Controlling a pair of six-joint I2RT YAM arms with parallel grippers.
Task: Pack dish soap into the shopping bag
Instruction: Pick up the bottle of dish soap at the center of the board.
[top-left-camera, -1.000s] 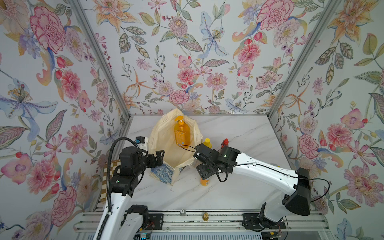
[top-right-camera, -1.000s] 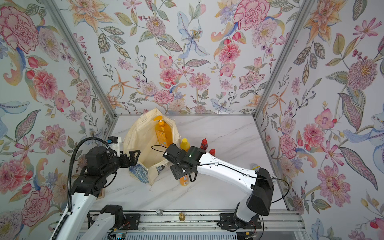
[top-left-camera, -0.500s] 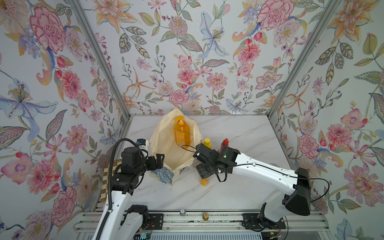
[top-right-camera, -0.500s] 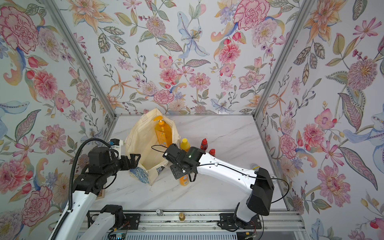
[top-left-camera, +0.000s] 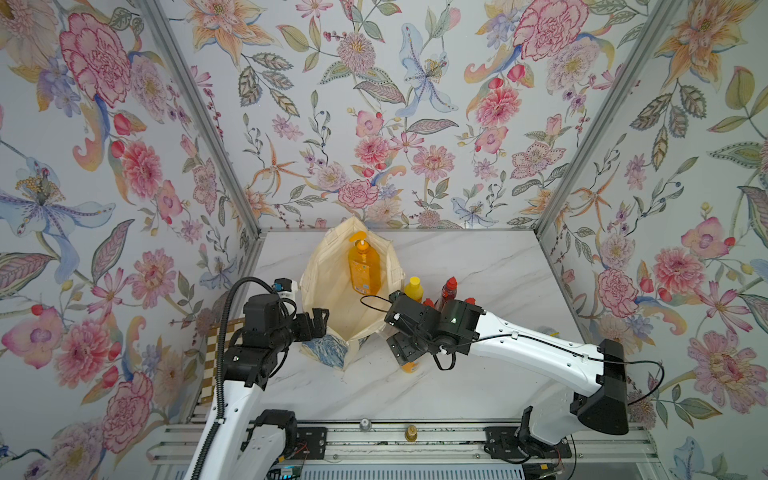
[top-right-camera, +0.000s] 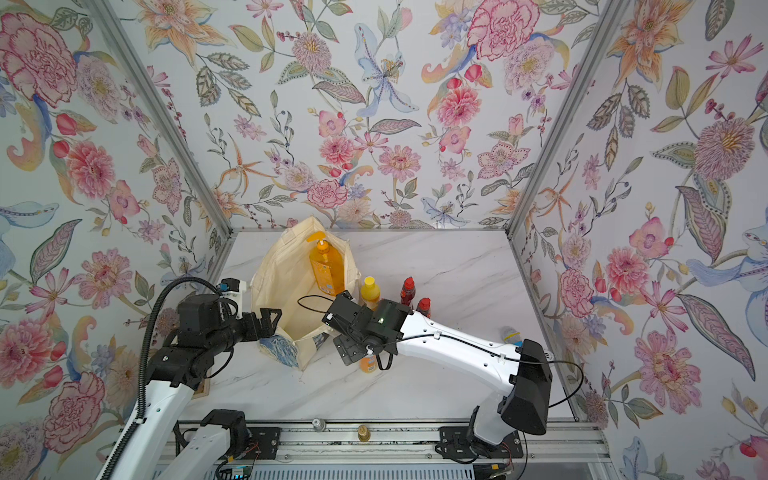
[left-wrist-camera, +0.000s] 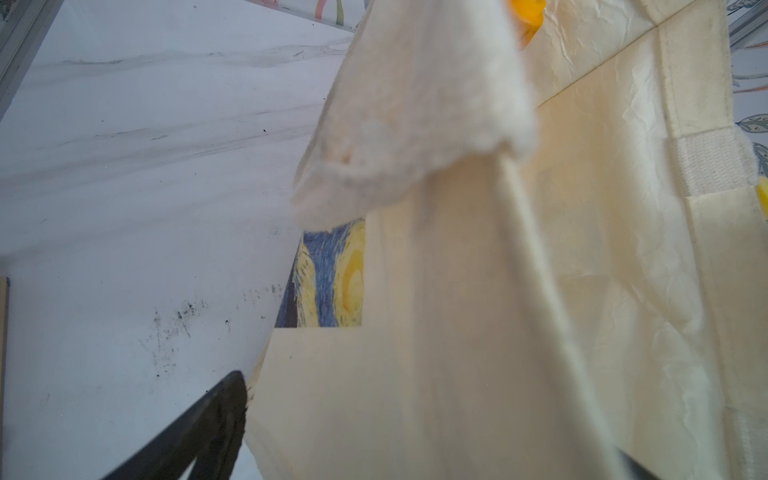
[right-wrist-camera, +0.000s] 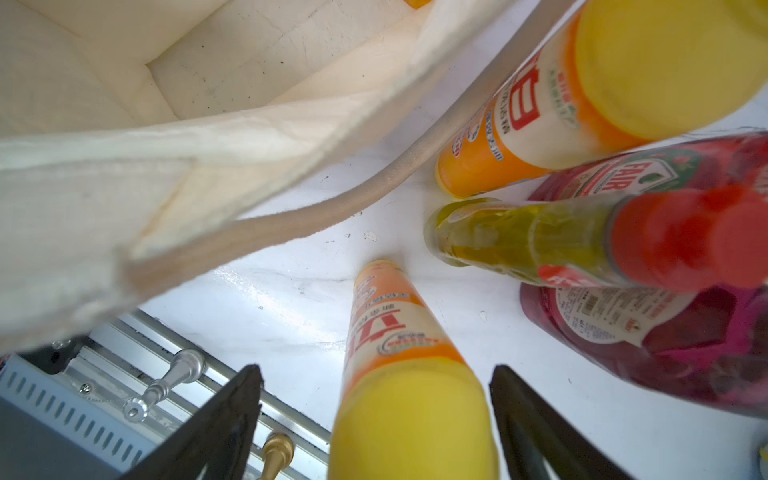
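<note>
My right pincer is spread wide and grips nothing. Its two black fingers stand either side of the yellow cap of an orange bottle, with a clear gap on one side and barely any on the other. That bottle stands upright on the marble table, just off the shopping bag at its 4 o'clock corner. In both top views only its base shows under my wrist.

Beyond it, toward 1 o'clock, the rest of the soap stands close together:
- a second orange bottle, nearest the bag
- a green bottle with a red cap
- two dark-red bottles, toward 3 o'clock

All of these are outside the bag.

The bag stands open-mouthed at about 10 o'clock from the table's centre, with one handle drooping over the side that faces the bottles. Inside, at the 12 o'clock end, is the amber pump bottle — the only soap packed.

My left pincer is also wide open, at the bag's 8 o'clock rim. In the left wrist view the cream cloth fills the space beside its one clearly visible finger — I cannot tell whether the finger touches it. The blue print shows on the bag's 6 o'clock face.
</note>
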